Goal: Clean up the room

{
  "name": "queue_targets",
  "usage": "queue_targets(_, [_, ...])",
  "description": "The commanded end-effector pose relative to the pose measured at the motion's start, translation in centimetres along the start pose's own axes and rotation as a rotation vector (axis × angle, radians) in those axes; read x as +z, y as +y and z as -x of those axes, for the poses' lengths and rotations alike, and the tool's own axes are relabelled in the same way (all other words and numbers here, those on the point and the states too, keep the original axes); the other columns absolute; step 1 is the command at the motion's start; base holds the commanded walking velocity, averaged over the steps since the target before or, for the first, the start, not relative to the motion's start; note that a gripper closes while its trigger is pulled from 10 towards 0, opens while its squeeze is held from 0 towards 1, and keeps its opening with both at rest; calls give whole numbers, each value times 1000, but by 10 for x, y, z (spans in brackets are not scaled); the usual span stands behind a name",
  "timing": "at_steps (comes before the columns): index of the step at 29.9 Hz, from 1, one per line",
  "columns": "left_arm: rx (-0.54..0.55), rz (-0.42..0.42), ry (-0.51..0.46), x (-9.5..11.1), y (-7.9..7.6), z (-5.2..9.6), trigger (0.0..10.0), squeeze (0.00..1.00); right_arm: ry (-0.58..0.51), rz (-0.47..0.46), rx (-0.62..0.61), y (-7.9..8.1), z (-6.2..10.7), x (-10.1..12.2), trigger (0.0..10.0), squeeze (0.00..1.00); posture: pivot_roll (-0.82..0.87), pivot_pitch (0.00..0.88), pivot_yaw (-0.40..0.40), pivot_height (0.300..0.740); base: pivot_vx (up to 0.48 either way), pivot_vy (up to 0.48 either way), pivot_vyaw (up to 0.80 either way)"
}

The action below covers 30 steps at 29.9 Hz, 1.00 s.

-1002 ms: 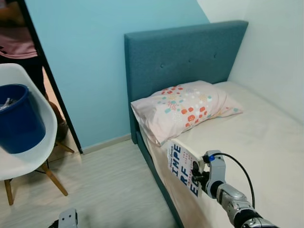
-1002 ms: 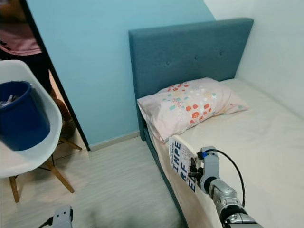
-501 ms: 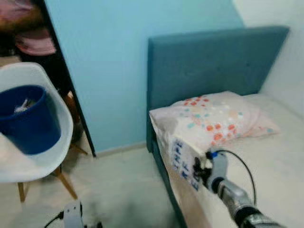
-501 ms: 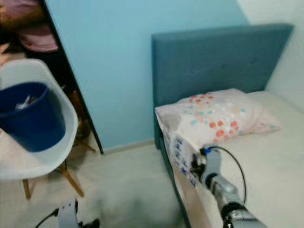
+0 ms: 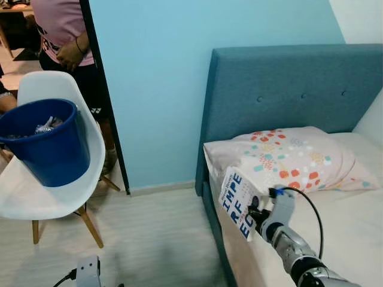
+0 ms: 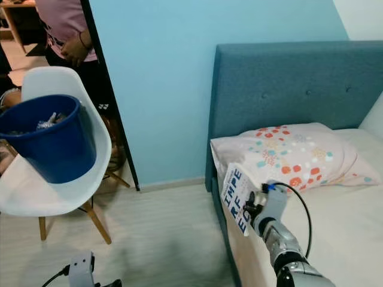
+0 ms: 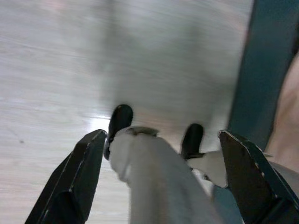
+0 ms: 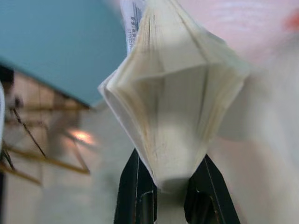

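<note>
A white book (image 5: 237,202) with big blue letters on its cover hangs over the near edge of the bed (image 5: 341,227), just in front of the spotted pillow (image 5: 293,158). My right gripper (image 5: 256,216) is shut on the book's lower edge; the right wrist view shows its pages (image 8: 173,107) fanned out between the two black fingers (image 8: 140,191). My left gripper (image 7: 159,177) hangs low over the pale wooden floor (image 7: 70,56), its fingers (image 7: 79,177) spread apart with nothing between them; one of my own legs shows below it.
A blue bucket (image 5: 45,143) with rubbish in it sits on a white chair (image 5: 54,191) at the left. A person in a pink top (image 5: 63,30) stands in the doorway behind it. The teal headboard (image 5: 281,101) meets the light blue wall.
The camera has swung left, so the chair, bucket and doorway show more fully. The right gripper still holds the book at the bed's edge, and the blur is gone.
</note>
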<state>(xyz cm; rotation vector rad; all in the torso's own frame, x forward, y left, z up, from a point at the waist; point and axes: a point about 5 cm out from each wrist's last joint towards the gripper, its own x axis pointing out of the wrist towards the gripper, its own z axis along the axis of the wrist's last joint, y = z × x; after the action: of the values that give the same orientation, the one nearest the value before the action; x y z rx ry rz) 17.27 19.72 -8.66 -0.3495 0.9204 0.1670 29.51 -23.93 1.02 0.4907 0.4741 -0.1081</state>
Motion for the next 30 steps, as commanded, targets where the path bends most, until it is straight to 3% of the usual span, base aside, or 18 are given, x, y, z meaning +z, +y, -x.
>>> queue_targets(1, [9,1,-13,2,2,0,10000,0,-26,-79,-10,-5,1,4,10000,0,-96,0,-37,740,0,0,0])
queue_targets(17, [19,-12,-76,21,2,-2,10000,0,57,-239,17,-13,7,-9,10000,0,-98,0,-38,715,0,0,0])
queue_targets(18, [37,-97,-186,53,0,-4,10000,0,57,-294,43,-18,10,-10,10000,0,-94,0,-41,705,0,0,0])
queue_targets(20, [46,-130,-227,65,-1,-3,10000,0,58,-308,54,-19,12,-9,10000,0,-94,0,-41,700,0,0,0])
queue_targets(23, [105,-145,-319,93,3,-1,10000,0,106,-230,70,-24,15,-10,10000,0,-98,0,-39,685,0,0,0])
queue_targets(30, [144,-107,-361,106,9,2,10000,0,86,-236,55,-31,17,-1,10000,0,-103,0,-36,665,0,0,0])
